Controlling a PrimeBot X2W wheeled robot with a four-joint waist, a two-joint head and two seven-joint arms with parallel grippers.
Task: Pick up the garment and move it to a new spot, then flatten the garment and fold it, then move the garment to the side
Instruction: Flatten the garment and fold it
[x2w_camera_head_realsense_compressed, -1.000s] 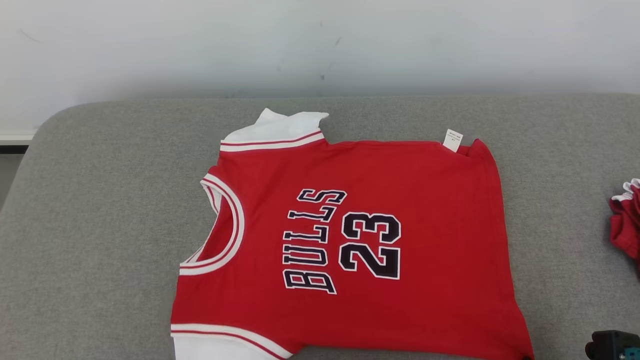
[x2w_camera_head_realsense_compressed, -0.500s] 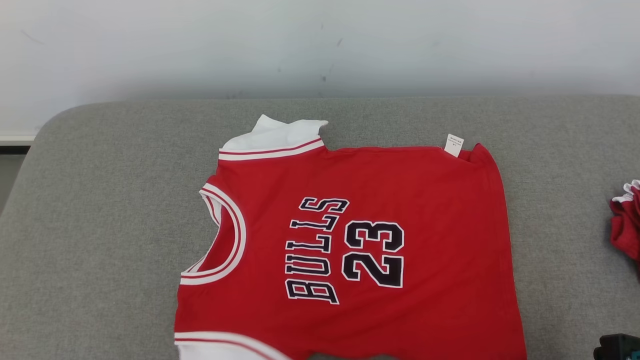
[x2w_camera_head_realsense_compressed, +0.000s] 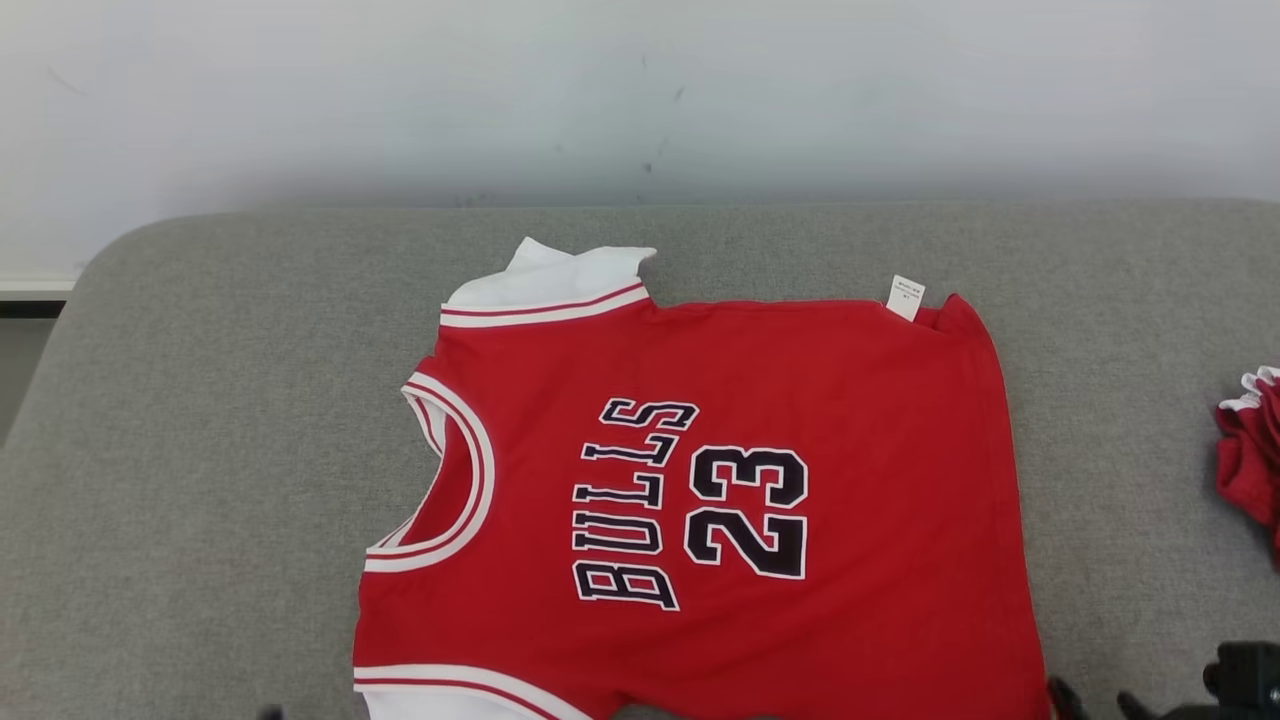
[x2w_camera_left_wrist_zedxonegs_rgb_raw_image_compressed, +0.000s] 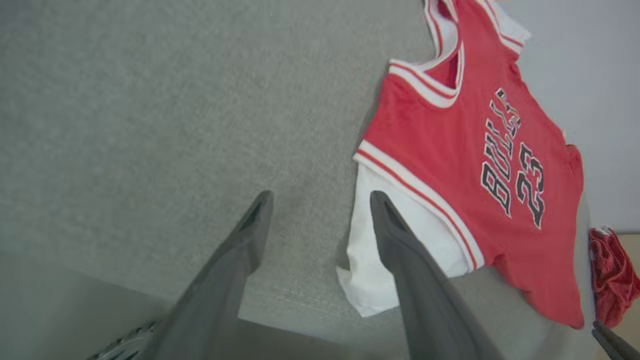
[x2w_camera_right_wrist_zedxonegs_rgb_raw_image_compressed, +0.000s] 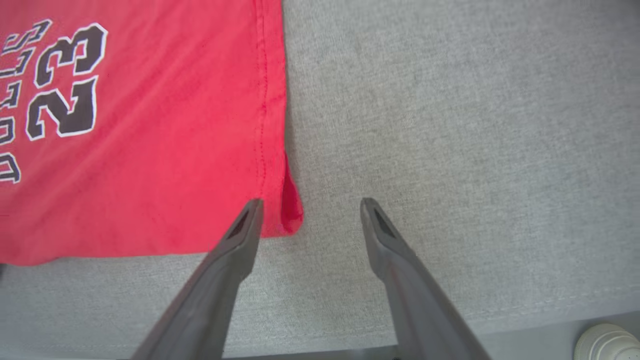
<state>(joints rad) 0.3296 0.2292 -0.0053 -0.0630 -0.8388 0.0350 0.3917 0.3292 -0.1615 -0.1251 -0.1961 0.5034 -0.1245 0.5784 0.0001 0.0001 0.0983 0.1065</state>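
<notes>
Garment: red sleeveless basketball jersey (x2w_camera_head_realsense_compressed: 700, 480) with white trim and black BULLS 23 lettering, lying face-up and sideways, neck to the robot's left, hem to its right.
Where it sits: roughly mid-way across the grey woven fabric cushion (x2w_camera_head_realsense_compressed: 200, 450), spread out pretty flat, no big wrinkles that I can spot.
Left gripper (x2w_camera_left_wrist_zedxonegs_rgb_raw_image_compressed: 321, 197): fingers wide apart, nothing between them, hovering over bare cushion just beside the white short sleeve (x2w_camera_left_wrist_zedxonegs_rgb_raw_image_compressed: 362, 280) that pokes out of the near armhole.
Right gripper (x2w_camera_right_wrist_zedxonegs_rgb_raw_image_compressed: 311, 202): also spread open and empty, one fingertip at the near hem corner (x2w_camera_right_wrist_zedxonegs_rgb_raw_image_compressed: 290, 210), which has a little curled-up flap.
Other stuff: a crumpled red cloth (x2w_camera_head_realsense_compressed: 1250, 450) off at the right edge, well apart from the jersey; small white care tag (x2w_camera_head_realsense_compressed: 905, 297) sticking out at the far hem corner.
Step, my guess: flattening looks basically done, fold not started yet.
Next move, my guess: both arms drop onto the near edge, left pinching the sleeve, right pinching that hem corner, then carry the edge over toward the far side.
Watch out for: thin fabric on a soft cushion, so the fingers need to get low enough to catch both layers.
</notes>
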